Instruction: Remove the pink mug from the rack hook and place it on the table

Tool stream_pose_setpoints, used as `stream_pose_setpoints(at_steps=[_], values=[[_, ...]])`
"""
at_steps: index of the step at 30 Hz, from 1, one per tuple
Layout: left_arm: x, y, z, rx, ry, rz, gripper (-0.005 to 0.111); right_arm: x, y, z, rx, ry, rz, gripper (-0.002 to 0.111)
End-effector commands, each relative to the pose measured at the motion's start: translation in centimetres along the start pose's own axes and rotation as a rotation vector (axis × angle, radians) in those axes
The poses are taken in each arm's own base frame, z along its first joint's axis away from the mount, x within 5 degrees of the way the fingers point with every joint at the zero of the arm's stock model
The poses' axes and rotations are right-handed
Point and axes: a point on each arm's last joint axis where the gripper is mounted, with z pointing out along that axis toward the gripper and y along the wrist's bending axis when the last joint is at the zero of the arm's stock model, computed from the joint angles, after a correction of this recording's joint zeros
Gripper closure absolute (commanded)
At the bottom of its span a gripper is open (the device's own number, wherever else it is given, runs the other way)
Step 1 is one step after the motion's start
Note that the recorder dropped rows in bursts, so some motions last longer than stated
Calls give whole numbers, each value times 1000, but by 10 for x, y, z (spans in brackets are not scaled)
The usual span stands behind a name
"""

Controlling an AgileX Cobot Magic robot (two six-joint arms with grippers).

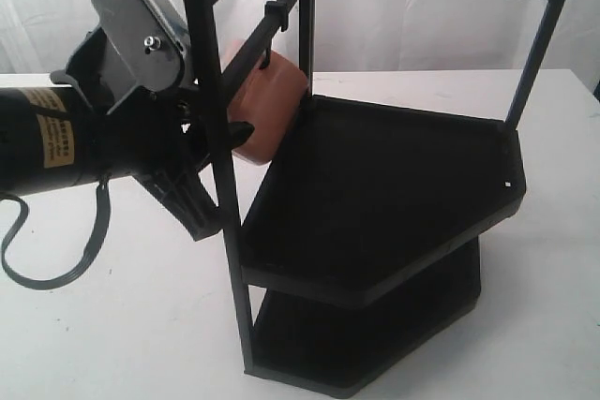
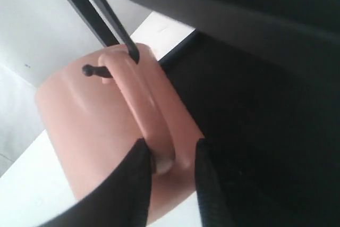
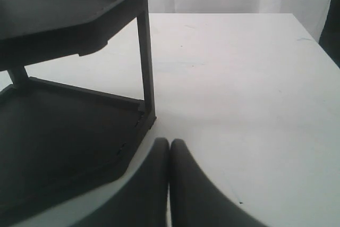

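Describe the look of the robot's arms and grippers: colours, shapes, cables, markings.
The left arm is a black cylinder bearing a yellow label, topped by a grey-blue plate with two silver screws; a dark cable loops beneath. The left gripper and right gripper have rounded, tapering black fingers.

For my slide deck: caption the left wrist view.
Left gripper straddles the handle of the pink mug, which hangs from the rack hook.

The left arm (image 1: 56, 142) reaches in level from the left side. The left gripper (image 2: 170, 144) has its fingers (image 2: 139, 179) parted (whether gripping is unclear). The right gripper (image 3: 169, 144) sits low, tips pressed together.
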Motion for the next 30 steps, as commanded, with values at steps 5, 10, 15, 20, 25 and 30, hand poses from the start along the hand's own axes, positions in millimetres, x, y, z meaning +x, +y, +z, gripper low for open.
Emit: stream_pose_setpoints(at_steps=[5, 10, 15, 20, 25, 30], values=[[4, -2, 0, 6, 31, 3, 107, -2, 0, -1, -1, -17, -1, 108], [4, -2, 0, 5, 32, 3, 107, -2, 0, -1, -1, -17, -1, 108], [3, -2, 0, 6, 24, 29, 107, -2, 0, -1, -1, -17, -1, 108], [-4, 1, -11, -13, -10, 72, 107, -2, 0, -1, -1, -17, -1, 108], [-18, 9, -41, -62, -89, 72, 107, -2, 0, -1, -1, -17, -1, 108], [-17, 19, -57, -111, -83, -26, 107, -2, 0, -1, -1, -17, -1, 108]])
